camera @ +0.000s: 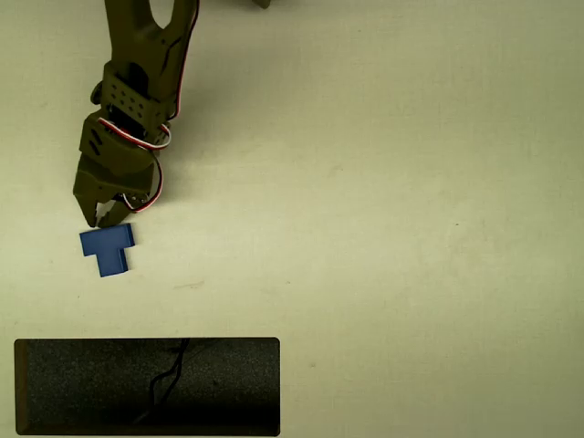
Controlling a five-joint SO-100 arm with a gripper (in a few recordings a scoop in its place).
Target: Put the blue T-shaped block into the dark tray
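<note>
**Q:** Along the worktop's [411, 182] near edge, toward its left corner in the overhead view, what lies there?

**A:** The dark tray [82, 388], speckled black with a crack-like line, its long side parallel to that edge. It holds nothing.

**Q:** And the arm?

**A:** The olive SO-100 arm [137, 82] reaches down from the far edge on the left side. Its gripper [107, 217] has the fingertips drawn nearly together, holding nothing.

**Q:** Where is the blue T-shaped block [108, 247]?

**A:** Flat on the worktop between gripper and tray, just beyond the fingertips, crossbar toward them; whether they touch it cannot be told.

**Q:** How should the grasp be done?

**A:** Probably by opening the fingers wider than the crossbar, centring over it, descending squarely, then closing, lest a fingertip nudge the block aside.
</note>
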